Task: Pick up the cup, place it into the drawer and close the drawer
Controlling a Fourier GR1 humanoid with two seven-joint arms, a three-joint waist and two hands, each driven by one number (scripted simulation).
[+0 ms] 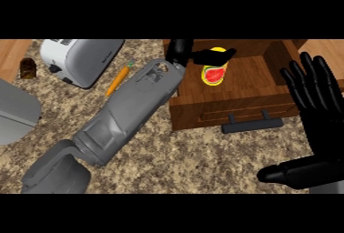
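The left robot hand (201, 55) curls round a glossy yellow-and-red cup (214, 73) over the open wooden drawer (252, 77) – the right robot hand (314, 98) rests with straight fingers above the speckled stone desk (201, 154).

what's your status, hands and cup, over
Left hand curled on yellow-and-red cup, over open wooden drawer. Right hand open, resting at right edge. Orange carrot and grey toaster lie off to the left, not in the way.
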